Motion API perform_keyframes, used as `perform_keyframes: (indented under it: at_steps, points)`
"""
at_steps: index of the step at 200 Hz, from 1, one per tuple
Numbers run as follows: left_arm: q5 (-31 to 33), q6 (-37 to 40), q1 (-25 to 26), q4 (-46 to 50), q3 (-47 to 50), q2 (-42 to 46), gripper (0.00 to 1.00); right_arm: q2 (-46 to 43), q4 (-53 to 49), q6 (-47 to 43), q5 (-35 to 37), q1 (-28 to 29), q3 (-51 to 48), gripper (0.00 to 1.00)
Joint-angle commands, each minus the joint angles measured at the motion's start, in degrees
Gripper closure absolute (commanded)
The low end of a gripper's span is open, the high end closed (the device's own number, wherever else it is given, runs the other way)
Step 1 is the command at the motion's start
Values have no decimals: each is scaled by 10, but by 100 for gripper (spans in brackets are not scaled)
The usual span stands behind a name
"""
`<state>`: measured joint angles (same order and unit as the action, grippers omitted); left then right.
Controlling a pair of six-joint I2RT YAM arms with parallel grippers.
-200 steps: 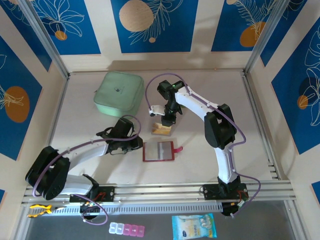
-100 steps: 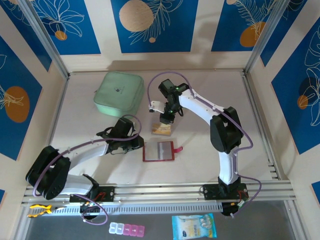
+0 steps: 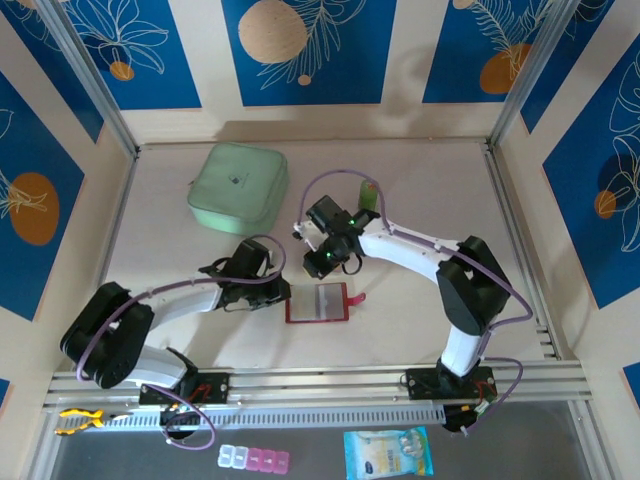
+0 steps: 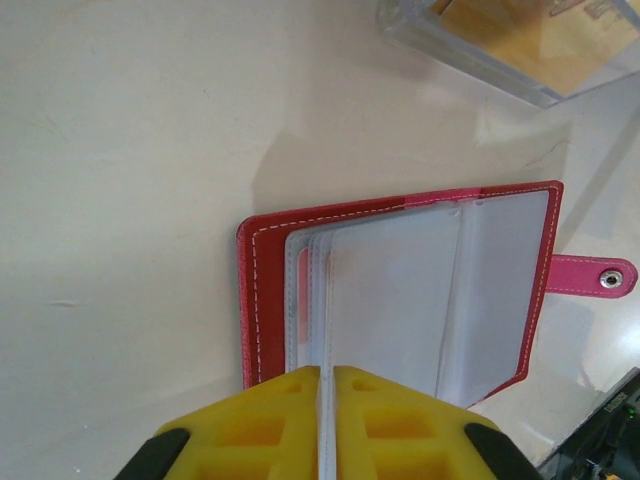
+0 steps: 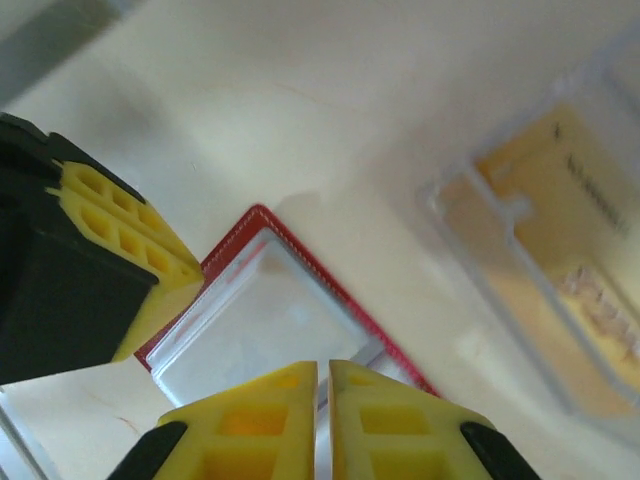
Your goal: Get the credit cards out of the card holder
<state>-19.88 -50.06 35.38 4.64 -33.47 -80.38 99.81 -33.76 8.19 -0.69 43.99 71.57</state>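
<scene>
One small flat red folding card holder lies spread open on the pale table, between the two arms, grey lining and clear pockets facing up. From the left wrist the card holder shows white stitching round its edge and a small pink tab with a metal snap sticking out from its far side. The pockets look pale and glassy; whether a card sits in any of them I cannot tell. Now the left gripper, and its yellow fingers are pressed together on a thin clear pocket leaf that stands up from the stack, so it is pinching the card holder at its near edge. From above, the left gripper sits right at the card holder's left side. Over to the right gripper: fingers drawn together too, a pale sliver in the slit, low over the card holder, and whether anything is caught there I cannot tell. From overhead the right gripper hangs just beyond the top edge. Just beside the card holder sits a clear flat plastic tray, and inside it lie tan-orange credit cards, blurred in the right wrist view. Further back and to the left rests a pale-green square pouch, well apart.
</scene>
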Motion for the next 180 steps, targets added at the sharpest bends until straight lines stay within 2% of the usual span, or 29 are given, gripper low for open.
perform_keyframes:
  at_steps: [1,35,55,80,100,112,137,180]
  points:
    - [-25,-10,3,-24,15,-13,91,-29,55,179,-6,3,-34,89]
    - [-30,-14,4,-34,23,-23,92,-24,60,317,-52,13,-65,91]
    - [-29,-16,5,-30,28,-23,93,-15,80,358,-84,20,-85,90]
    - [-26,-18,5,-29,35,-23,94,-11,112,385,-101,27,-110,87]
    - [-25,-17,5,-25,36,-25,94,-4,128,392,-114,27,-121,73]
    - [-22,-16,5,-19,35,-27,94,-1,130,394,-118,27,-123,69]
    - [-20,-14,6,-14,33,-32,94,6,134,397,-120,27,-130,68]
    - [-19,-13,6,-11,33,-33,94,23,147,403,-126,28,-137,76]
